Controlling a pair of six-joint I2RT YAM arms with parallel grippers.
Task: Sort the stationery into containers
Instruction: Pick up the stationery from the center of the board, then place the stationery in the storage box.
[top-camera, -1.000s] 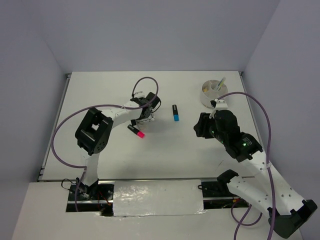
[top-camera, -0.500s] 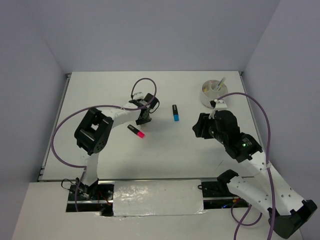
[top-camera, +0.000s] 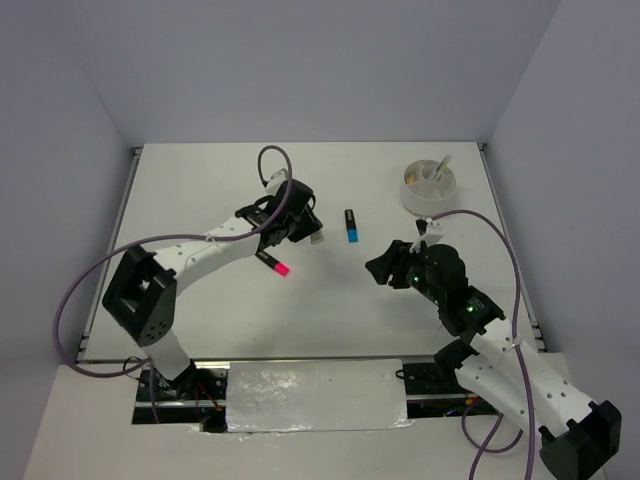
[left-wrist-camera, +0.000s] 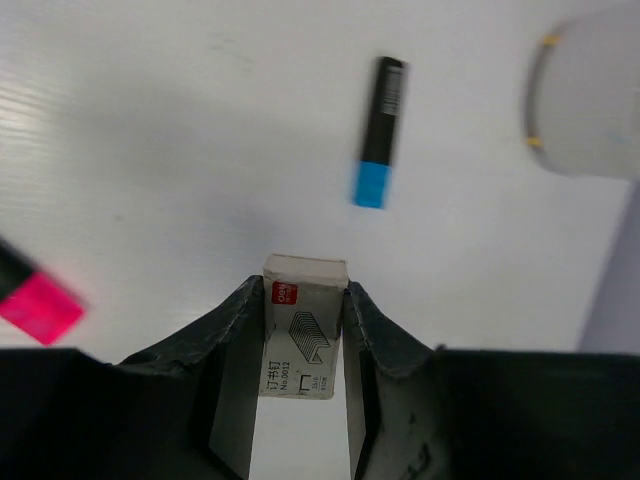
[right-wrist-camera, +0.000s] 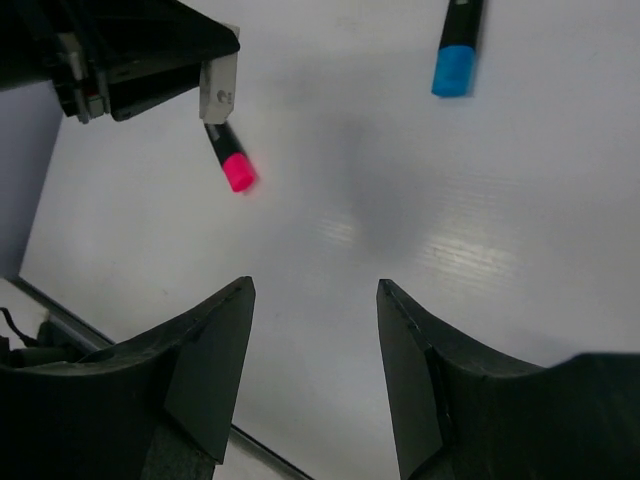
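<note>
Drawn back from the bowl (top-camera: 424, 204) of pens (top-camera: 441, 164), right tool (right-wrist-camera: 315, 286) gapes; left tool (left-wrist-camera: 303, 289) grasps staple box (left-wrist-camera: 303, 350).

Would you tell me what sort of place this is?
Probably a robotics lab test cell: a white table boxed in by plain walls, two robot arms bolted at its edge, plus a blue highlighter and divided bowl.

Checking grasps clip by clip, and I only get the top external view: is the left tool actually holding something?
Observer: Yes. The left wrist view shows the left tool shut on a small white staple box.
Operator: Any markings on it?
Observer: A red label and a line drawing of staples on the face toward the camera.
Operator: And the right tool?
Observer: Its wrist view shows it open, with nothing between its fingers.
</note>
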